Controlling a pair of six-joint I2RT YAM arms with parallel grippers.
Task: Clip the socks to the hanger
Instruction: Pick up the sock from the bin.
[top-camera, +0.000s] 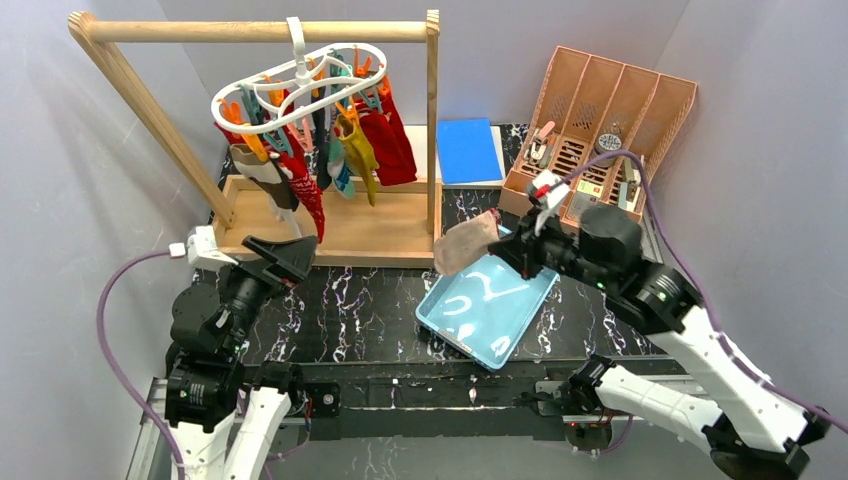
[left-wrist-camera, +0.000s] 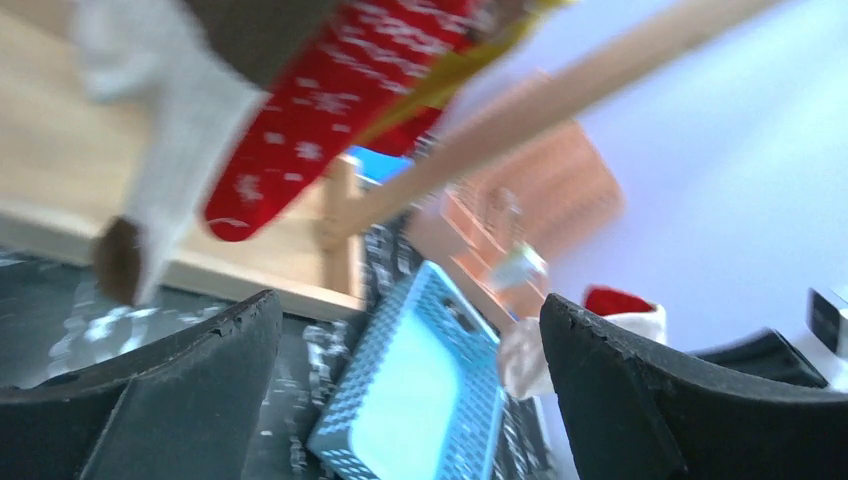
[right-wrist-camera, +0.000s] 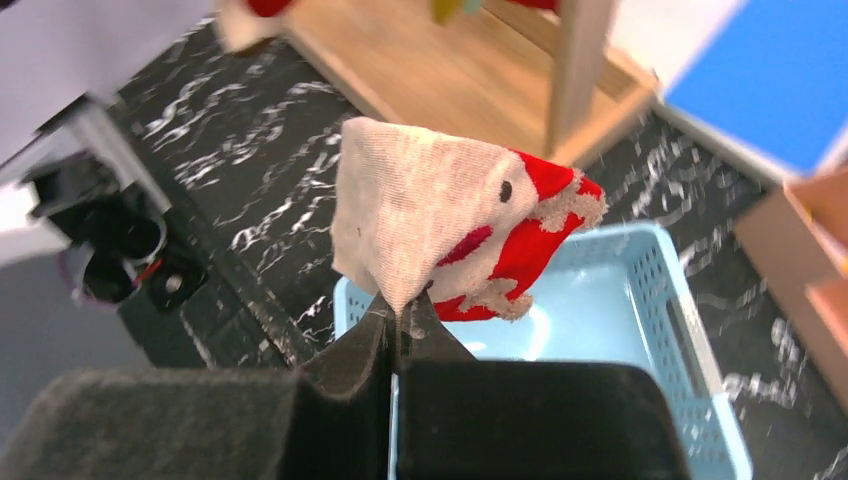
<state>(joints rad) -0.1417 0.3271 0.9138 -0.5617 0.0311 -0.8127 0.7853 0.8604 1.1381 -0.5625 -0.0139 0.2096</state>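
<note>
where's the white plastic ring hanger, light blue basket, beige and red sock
white plastic ring hanger (top-camera: 299, 70), top view, hub
light blue basket (top-camera: 500, 322), top view, floor
beige and red sock (right-wrist-camera: 420, 215), right wrist view, beige part

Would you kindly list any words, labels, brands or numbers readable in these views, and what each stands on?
No readable text in any view.
Hanging red sock: white marks, a blurred pattern, not legible as words.
Orange organizer: its items are too small to read.
Blue tray: only white streaks, apparently glare.

Wooden frame (top-camera: 432, 130) flanks hanger (top-camera: 298, 62), socks (top-camera: 388, 140) crowd beneath, bare tabletop (top-camera: 350, 305) in front
</note>
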